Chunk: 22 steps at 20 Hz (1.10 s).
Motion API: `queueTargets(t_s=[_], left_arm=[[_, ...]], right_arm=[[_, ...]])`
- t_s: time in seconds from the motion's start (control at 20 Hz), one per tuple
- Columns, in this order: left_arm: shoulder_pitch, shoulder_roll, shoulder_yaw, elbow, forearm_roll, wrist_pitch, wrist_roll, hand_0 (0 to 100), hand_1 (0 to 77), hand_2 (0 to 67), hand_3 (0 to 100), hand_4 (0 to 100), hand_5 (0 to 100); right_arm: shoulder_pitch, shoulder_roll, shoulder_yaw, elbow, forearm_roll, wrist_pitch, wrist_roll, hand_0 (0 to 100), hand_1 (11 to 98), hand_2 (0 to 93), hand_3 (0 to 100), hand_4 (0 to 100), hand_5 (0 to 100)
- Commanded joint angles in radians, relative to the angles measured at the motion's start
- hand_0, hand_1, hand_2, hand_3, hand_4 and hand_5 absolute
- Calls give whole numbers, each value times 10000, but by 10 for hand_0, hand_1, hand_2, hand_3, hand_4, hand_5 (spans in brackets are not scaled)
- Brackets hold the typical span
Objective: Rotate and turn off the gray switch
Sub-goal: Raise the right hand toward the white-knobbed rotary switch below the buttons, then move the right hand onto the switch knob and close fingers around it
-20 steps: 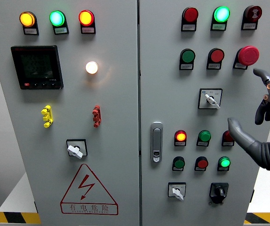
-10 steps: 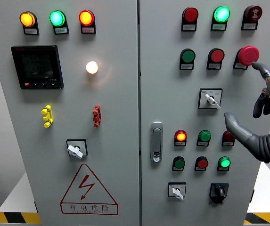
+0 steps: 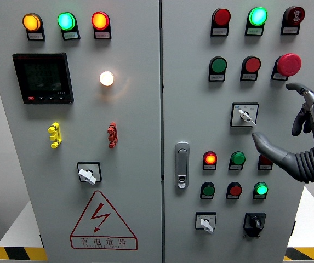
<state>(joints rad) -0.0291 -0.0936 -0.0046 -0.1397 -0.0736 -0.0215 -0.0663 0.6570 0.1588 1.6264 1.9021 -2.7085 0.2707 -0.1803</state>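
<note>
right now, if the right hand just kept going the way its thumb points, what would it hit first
Probably the gray switch. The right hand is open, its thumb tip aimed up-left at the switch's white lever, just below and right of it. Depth is unclear, so it might meet the panel face first.

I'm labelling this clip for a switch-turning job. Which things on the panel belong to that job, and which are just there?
Job: gray switch on the right door; right hand, open, thumb just below the switch.

Just there: red mushroom button; door handle; black rotary knob; digital meter; warning triangle.
</note>
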Motion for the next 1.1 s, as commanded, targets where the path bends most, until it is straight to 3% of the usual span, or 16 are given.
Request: queueTargets(t_s=[0.0, 0.4, 0.65, 0.7, 0.95, 1.05], left_arm=[[0, 0, 0, 1, 0, 0, 3, 0, 0, 131, 183, 96, 118], [0, 0, 0, 1, 0, 0, 3, 0, 0, 131, 183, 95, 118], [0, 0, 0, 1, 0, 0, 3, 0, 0, 130, 183, 95, 118], [0, 0, 0, 1, 0, 0, 3, 0, 0, 131, 183, 95, 118], [0, 0, 0, 1, 0, 0, 3, 0, 0, 131, 183, 95, 118], [0, 0, 0, 1, 0, 0, 3, 0, 0, 131, 183, 95, 118]], right_arm=[[11, 7, -50, -30, 56, -37, -282, 0, 405, 413, 819, 793, 816], [11, 7, -4, -505, 103, -114, -436, 0, 402, 520, 820, 791, 823], [72, -8, -50, -904, 87, -375, -452, 0, 415, 547, 828, 791, 828], [118, -8, -50, -981, 103, -390, -452, 0, 414, 592, 829, 791, 830], [425, -8, -126, -1395, 87, -390, -452, 0, 412, 591, 834, 792, 832], [471, -8, -203, -1472, 87, -390, -604, 0, 412, 593, 834, 792, 833]])
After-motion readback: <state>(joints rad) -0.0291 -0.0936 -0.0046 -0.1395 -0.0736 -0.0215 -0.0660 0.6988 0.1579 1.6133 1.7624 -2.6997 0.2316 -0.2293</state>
